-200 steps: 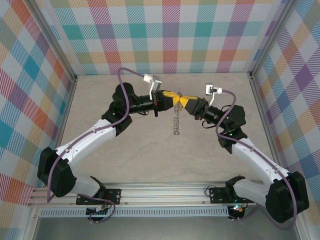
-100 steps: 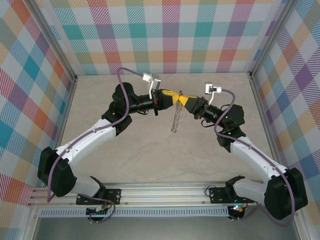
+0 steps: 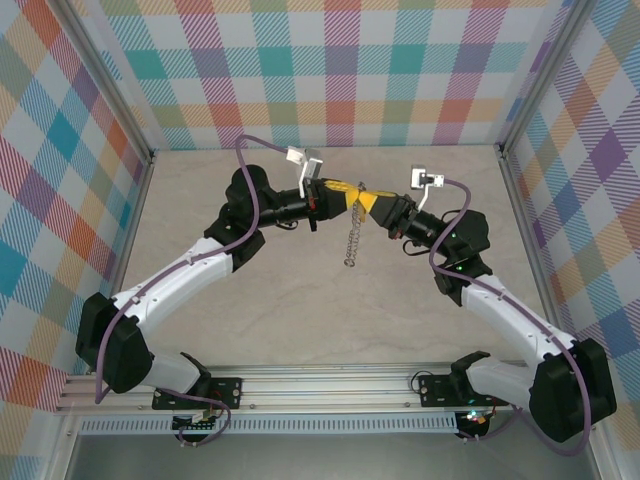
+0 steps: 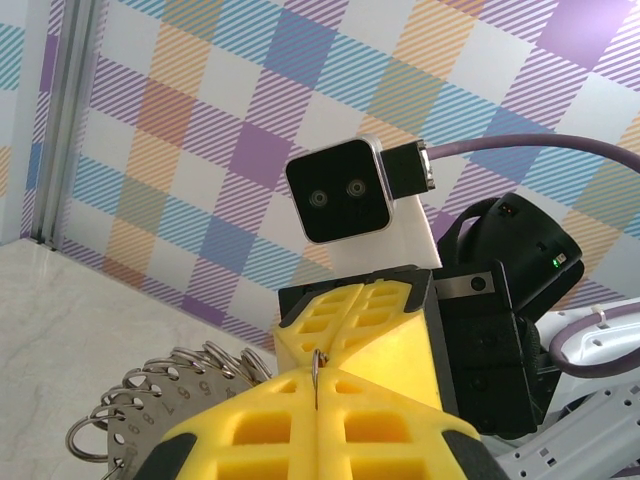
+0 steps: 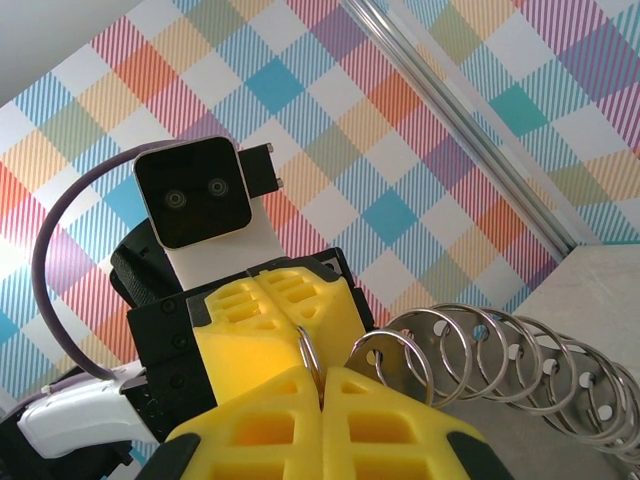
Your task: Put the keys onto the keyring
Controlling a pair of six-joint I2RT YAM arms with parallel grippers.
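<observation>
The keyring [image 3: 351, 240] dangles over the table [image 3: 300, 310] from where the left pincer [image 3: 348, 190] and right pincer [image 3: 366, 199] meet tip to tip. The left wrist view has the left pincer [image 4: 315, 390] clenched on one of its thin loops; the right wrist view has the right pincer [image 5: 322, 385] clenched on a loop too.

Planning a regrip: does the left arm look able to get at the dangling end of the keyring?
Probably not yet. The left pincer is shut on the top of the keyring, tip to tip with the right pincer. Nothing blocks the hanging end, but it must let go first.
</observation>
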